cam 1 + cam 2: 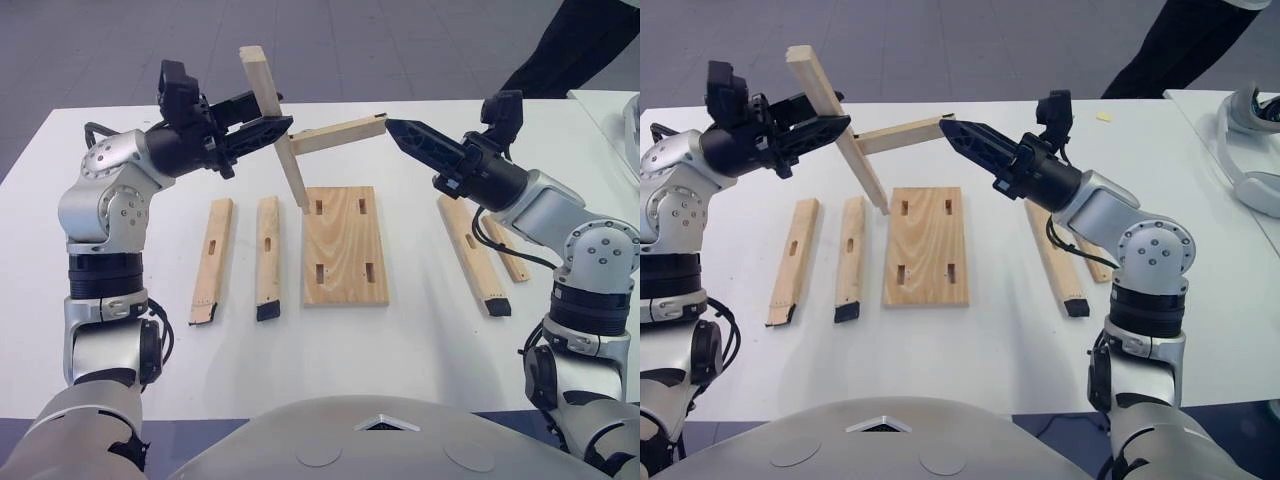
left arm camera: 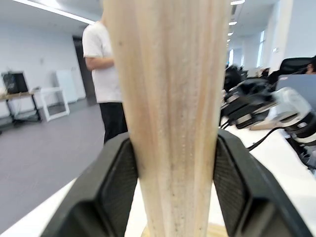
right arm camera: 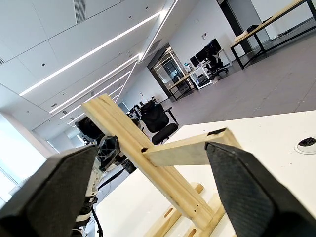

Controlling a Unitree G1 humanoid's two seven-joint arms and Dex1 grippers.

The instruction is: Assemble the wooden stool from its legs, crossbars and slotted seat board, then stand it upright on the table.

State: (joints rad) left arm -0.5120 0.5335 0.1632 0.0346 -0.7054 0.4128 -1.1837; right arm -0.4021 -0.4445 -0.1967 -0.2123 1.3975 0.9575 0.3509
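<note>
Your left arm is raised with elbow bent, the left hand clamped on a wooden leg. Your right arm is stretched inward, the right hand spread apart.

Tilted leg and crossbar block passage above the seat board.

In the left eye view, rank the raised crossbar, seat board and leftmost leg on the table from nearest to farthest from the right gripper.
1. Crossbar, raised, its free end at the right gripper.
2. Seat board, lying flat, centre.
3. Leftmost leg, lying far to the robot's left.
</note>
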